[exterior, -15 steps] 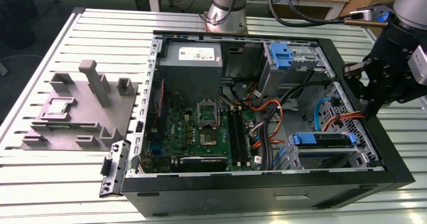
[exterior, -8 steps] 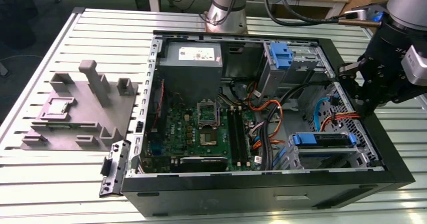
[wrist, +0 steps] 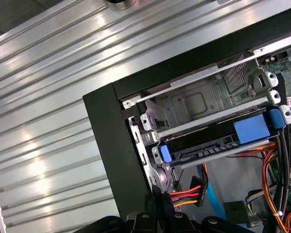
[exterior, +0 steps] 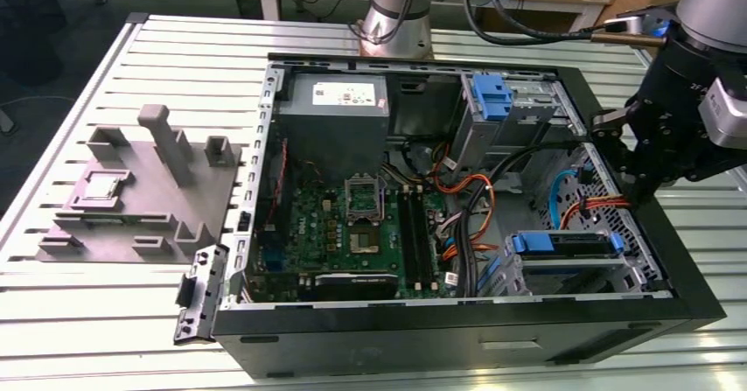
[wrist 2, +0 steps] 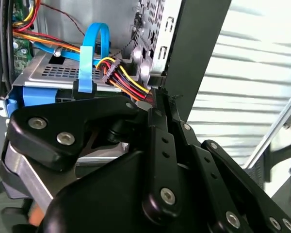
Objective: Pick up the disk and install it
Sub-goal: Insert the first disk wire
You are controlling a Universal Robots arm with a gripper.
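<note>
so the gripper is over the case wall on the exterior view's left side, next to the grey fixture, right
No. In the exterior view the gripper is over the computer case wall on that view's right side. The grey fixture sits outside the case on the view's left.

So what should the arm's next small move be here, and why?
Probably move a little inward over the case, with the cable. The gripper is almost shut and most likely holds the cable, its tips close to the case wall and the wired plug, while the disk already sits in its bay between blue rails; whether it is fully seated I cannot tell.
</note>
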